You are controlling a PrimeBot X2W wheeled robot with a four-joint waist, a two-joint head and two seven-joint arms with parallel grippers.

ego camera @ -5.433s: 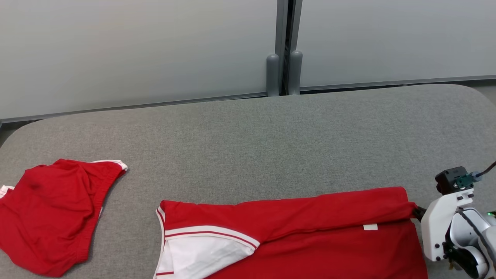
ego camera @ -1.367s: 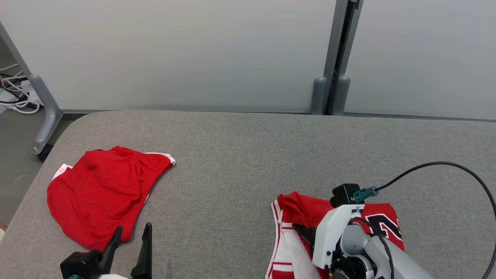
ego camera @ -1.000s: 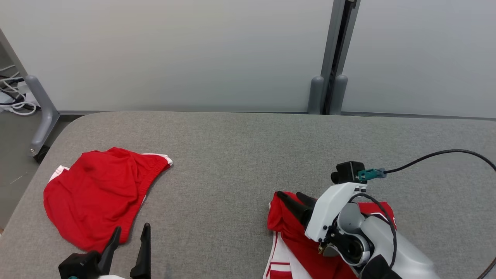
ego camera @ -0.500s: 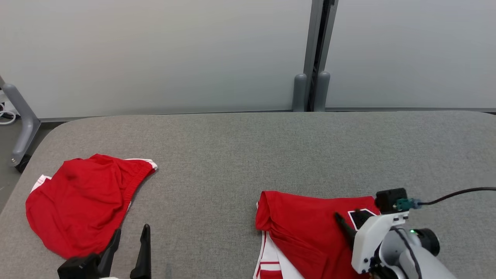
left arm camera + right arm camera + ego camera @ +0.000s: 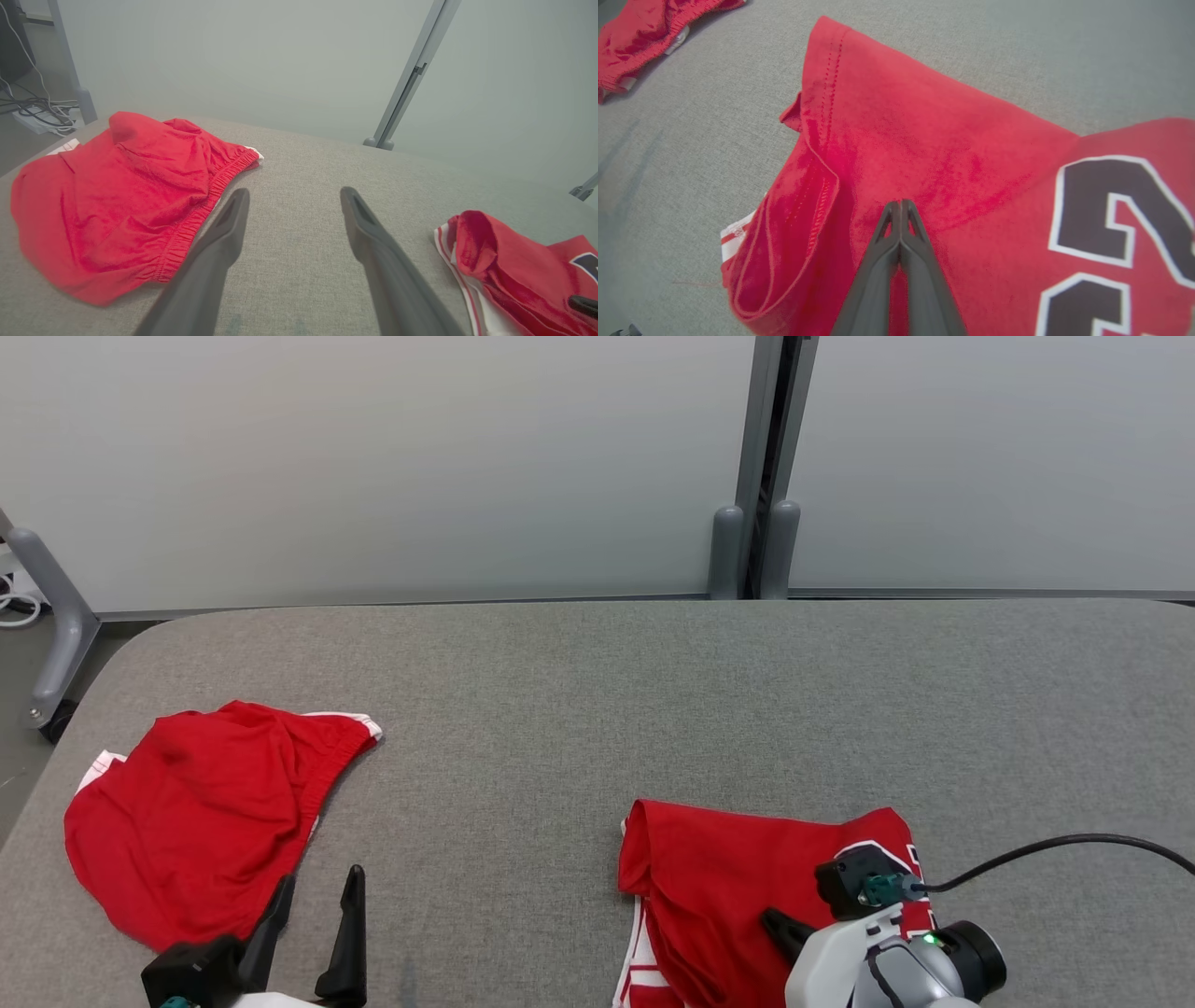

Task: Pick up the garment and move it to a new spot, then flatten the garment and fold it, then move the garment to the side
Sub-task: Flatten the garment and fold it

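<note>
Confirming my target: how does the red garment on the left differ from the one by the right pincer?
The left garment lies rumpled; the right garment is folded. The left garment is plain red with a gathered waistband; the right garment bears a black, white-edged number. Both are red with white trim, on the grey table.

Here the jersey point(image 5: 728, 868) is seen folded into a compact red bundle, laid flat on the near right part of the grey table point(image 5: 579, 691). A rolled, stitched edge is turned to the left. White trim point(image 5: 639, 963) with red stripes is exposed underneath, and a black, white-edged numeral point(image 5: 1080, 210) is shown on top at the right.
</note>
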